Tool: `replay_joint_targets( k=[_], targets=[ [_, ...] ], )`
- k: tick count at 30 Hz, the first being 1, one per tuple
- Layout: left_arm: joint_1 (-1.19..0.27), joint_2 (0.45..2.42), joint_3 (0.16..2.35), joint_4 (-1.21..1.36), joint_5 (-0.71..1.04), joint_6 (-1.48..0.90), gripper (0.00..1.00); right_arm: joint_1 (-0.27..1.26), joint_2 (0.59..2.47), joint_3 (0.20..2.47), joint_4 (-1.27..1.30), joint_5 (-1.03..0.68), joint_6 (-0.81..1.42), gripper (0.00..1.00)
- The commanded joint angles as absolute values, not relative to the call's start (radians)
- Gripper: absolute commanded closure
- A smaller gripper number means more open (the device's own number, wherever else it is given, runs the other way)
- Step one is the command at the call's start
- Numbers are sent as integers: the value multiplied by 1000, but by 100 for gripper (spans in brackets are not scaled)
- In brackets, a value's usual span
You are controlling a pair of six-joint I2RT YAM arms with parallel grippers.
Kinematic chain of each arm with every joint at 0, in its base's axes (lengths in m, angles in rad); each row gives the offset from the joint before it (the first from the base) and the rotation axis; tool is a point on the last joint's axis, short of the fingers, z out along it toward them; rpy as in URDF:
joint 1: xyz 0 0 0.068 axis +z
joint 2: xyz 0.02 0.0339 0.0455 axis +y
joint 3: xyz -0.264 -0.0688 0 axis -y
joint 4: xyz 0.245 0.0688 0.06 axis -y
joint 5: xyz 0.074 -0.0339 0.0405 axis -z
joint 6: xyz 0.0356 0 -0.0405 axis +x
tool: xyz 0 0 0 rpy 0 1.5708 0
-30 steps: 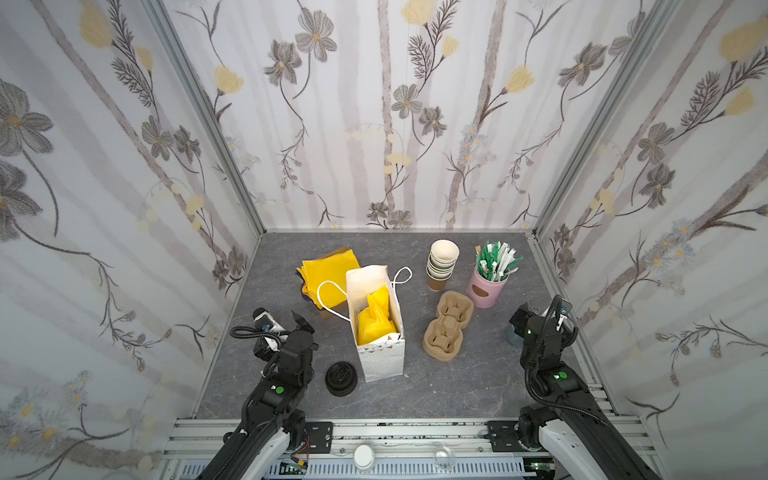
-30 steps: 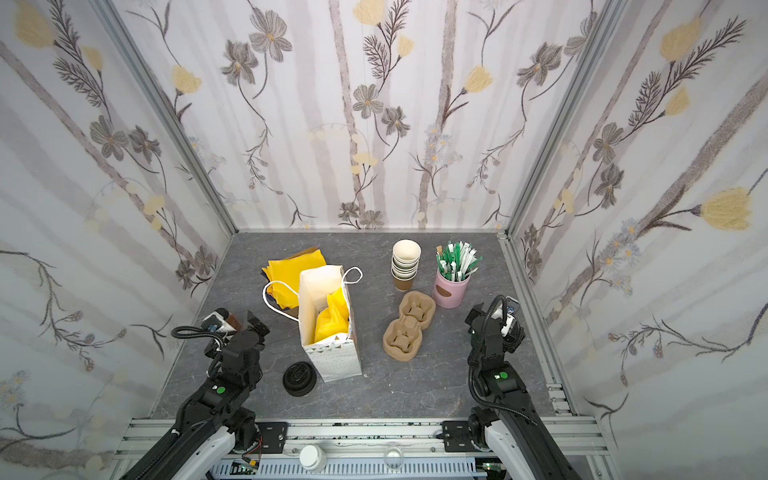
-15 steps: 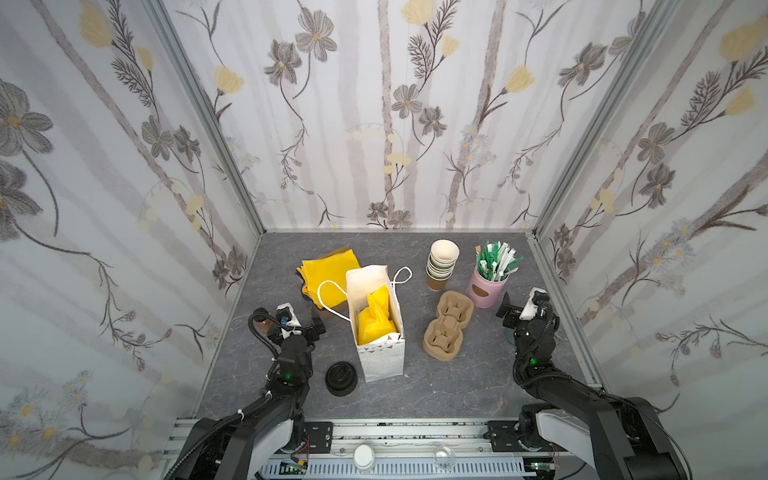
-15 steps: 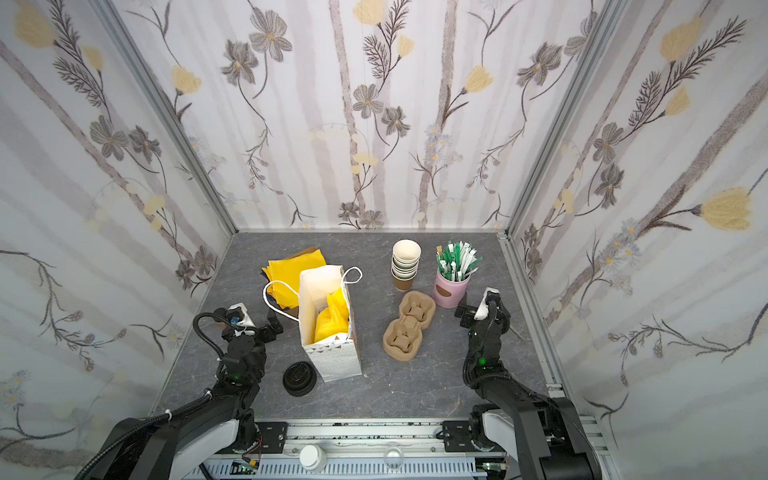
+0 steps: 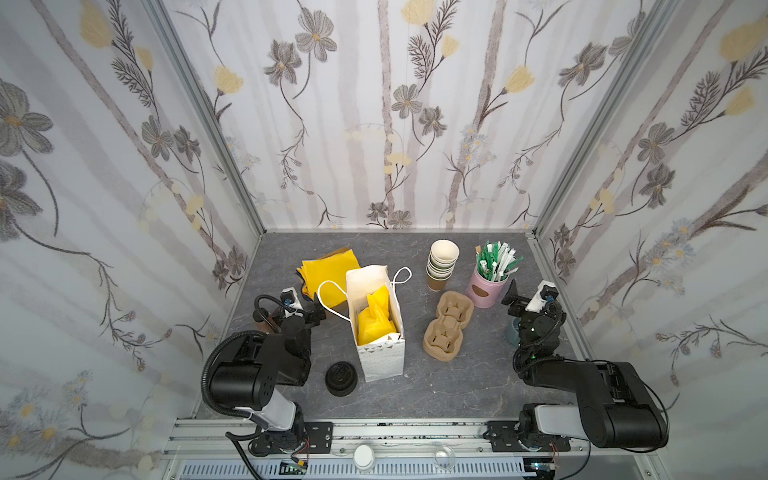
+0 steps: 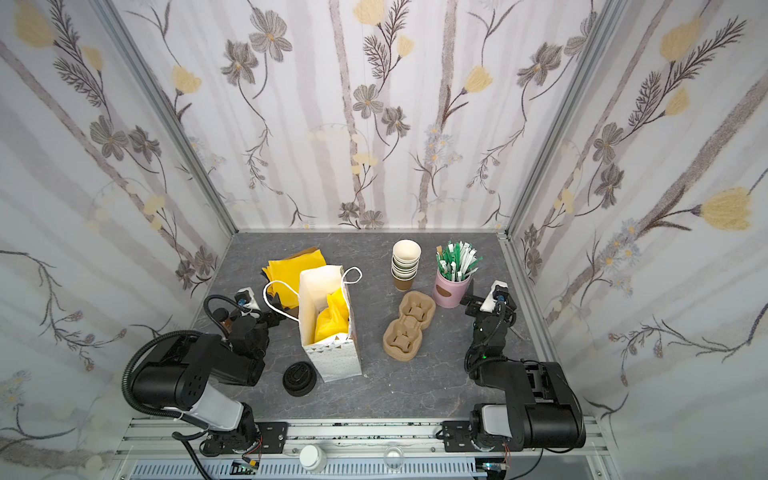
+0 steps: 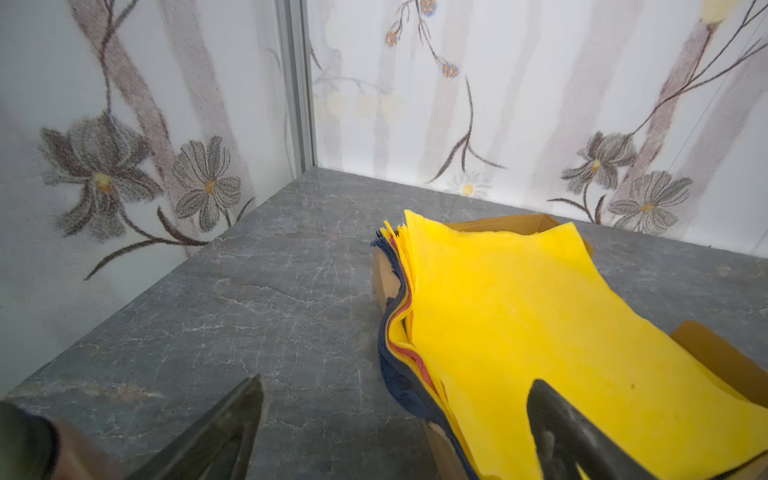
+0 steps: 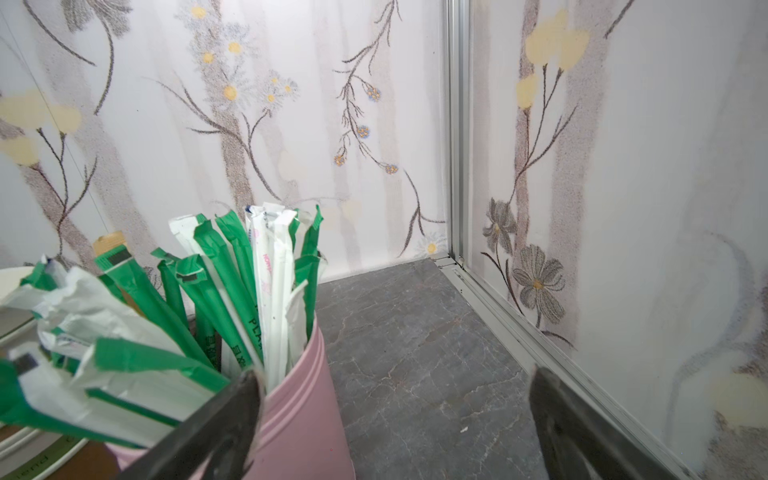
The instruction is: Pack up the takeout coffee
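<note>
The takeout coffee (image 5: pixel 266 321) shows only as a brown cup side behind my left arm's cable in both top views. In the left wrist view it is a dark blur at the frame's corner (image 7: pixel 25 449). My left gripper (image 5: pixel 312 311) is open and empty just past the cup, over the edge of the yellow napkins (image 7: pixel 519 316), with its jaws wide apart (image 7: pixel 395 388). The white paper bag (image 5: pixel 376 328) stands open with yellow tissue inside. My right gripper (image 5: pixel 519 297) is open and empty (image 8: pixel 395 376) beside the pink holder (image 8: pixel 299 407).
A brown two-cup carrier (image 5: pixel 449 324) lies right of the bag. A stack of lidless cups (image 5: pixel 442 266) stands behind the carrier. A low stack of black lids (image 5: pixel 340 378) sits at the bag's front left. A grey-blue cup (image 5: pixel 512 332) sits under my right arm, near the right wall.
Both arms have moved a little further over the table and their wrists have lifted, so the grippers now point at the back wall. Both grippers stayed open and took hold of nothing.
</note>
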State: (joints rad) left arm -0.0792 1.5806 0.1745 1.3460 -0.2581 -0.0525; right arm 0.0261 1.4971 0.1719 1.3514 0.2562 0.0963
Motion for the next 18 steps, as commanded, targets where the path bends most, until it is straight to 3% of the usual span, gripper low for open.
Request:
replay_joint_targets(
  k=[1,18],
  targets=[
    [-75,1592,193,1443,-249,-48,0,31,1511,164,1389,248,78,0],
    [-50,1588,213,1399,-272,-88,0,52,1510,185,1344,264,56,0]
  ],
)
